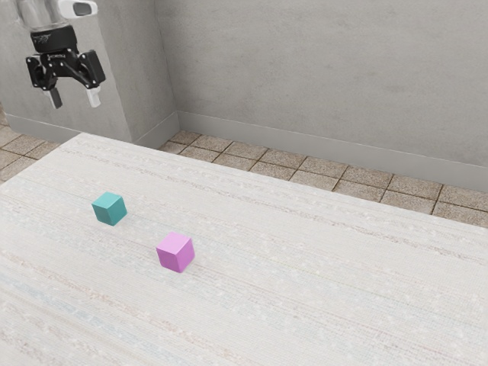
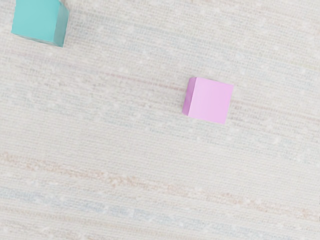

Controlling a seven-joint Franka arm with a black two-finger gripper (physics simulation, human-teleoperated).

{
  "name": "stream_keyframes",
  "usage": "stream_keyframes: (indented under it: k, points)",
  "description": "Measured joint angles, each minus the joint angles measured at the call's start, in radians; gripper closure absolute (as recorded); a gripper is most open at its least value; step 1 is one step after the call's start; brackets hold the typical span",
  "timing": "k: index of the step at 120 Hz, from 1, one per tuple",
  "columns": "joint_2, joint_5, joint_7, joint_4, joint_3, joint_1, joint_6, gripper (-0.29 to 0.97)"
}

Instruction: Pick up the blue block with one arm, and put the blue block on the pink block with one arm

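So the gripper point(image 1: 75, 101) hangs high above the far corner of the table point(image 1: 320, 252), fingers apart, nothing in them. The blue block point(image 1: 110, 208), more teal really, sits flat on the tabletop, well below the hand and near the pink block point(image 1: 175, 252) but not touching it. It looks like a small rigid cube, probably light, with smooth sides that might slip. Best bet is squeezing two opposite flat faces around mid-height, fingers square to them, not across the corners.
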Motion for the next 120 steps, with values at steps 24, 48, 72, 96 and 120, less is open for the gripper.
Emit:
stream_keyframes:
  k: [24,48,72,96,120]
  points:
    - [-0.006,0.0,0.009,0.013,-0.004,-0.005,0.096,0.0]
    - [-0.35,0.117,0.034,-0.18,0.087,-0.019,0.113,0.0]
    - [-0.158,0.155,0.081,-0.489,0.27,0.007,0.39,0.0]
    - [0.017,0.159,0.114,-0.63,0.276,0.002,0.702,0.0]
    - [0.126,0.093,0.221,-0.556,0.275,0.046,0.806,0.0]
